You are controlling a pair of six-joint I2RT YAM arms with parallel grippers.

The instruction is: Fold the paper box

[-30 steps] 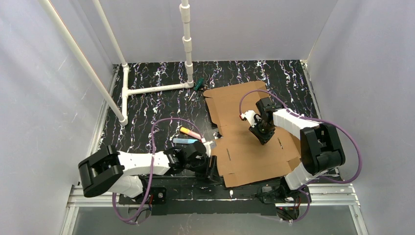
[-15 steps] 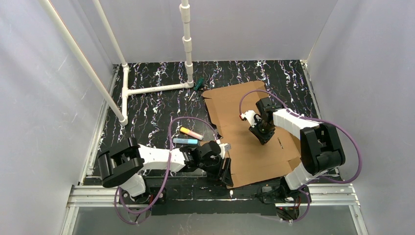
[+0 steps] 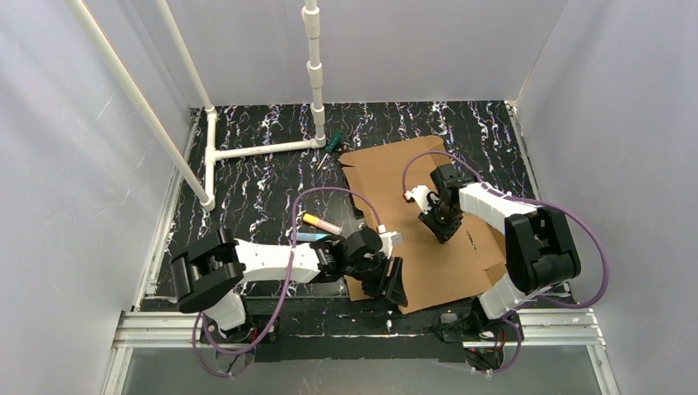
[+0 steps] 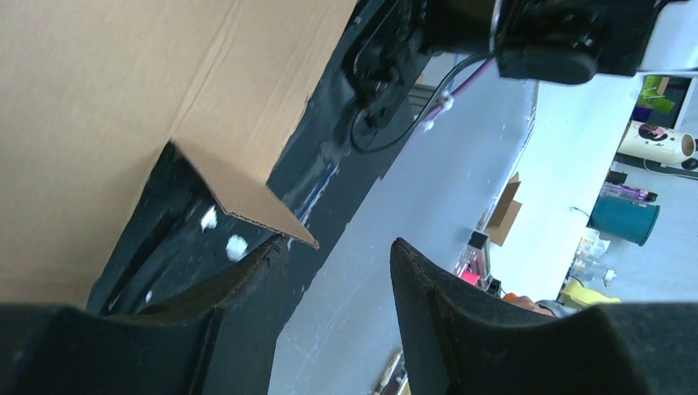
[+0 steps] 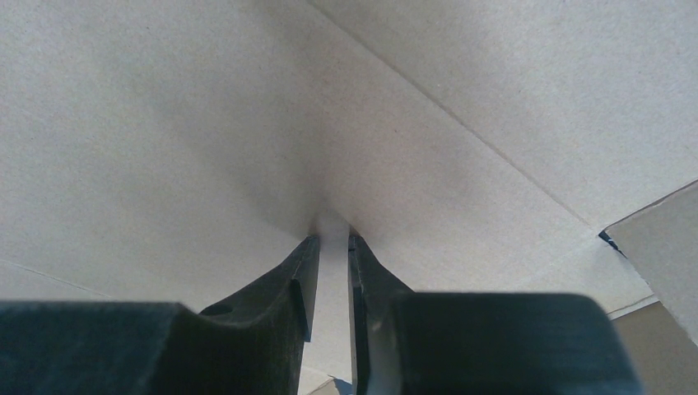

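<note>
The paper box [image 3: 393, 174] is a flat brown cardboard sheet on the right half of the table. My left gripper [image 3: 395, 288] is at its near-left edge, low over the table. In the left wrist view the gripper [image 4: 337, 251] is open and empty. A cardboard corner [image 4: 247, 206] of a raised flap hangs just above the left finger [image 4: 239, 288]. My right gripper [image 3: 444, 232] points down onto the middle of the sheet. In the right wrist view the gripper [image 5: 332, 237] is nearly closed, holding nothing, tips against the cardboard [image 5: 206, 107].
A yellow-pink marker [image 3: 321, 222] and a blue marker [image 3: 306, 236] lie just left of the sheet. A green screwdriver [image 3: 332, 144] and a white pipe frame [image 3: 255, 150] stand at the back. The table's near edge [image 3: 329, 317] is right below my left gripper.
My left arm has swept right along the near edge, and the sheet's near-left flap has been pushed up and inward. The right arm and gripper have not moved.
</note>
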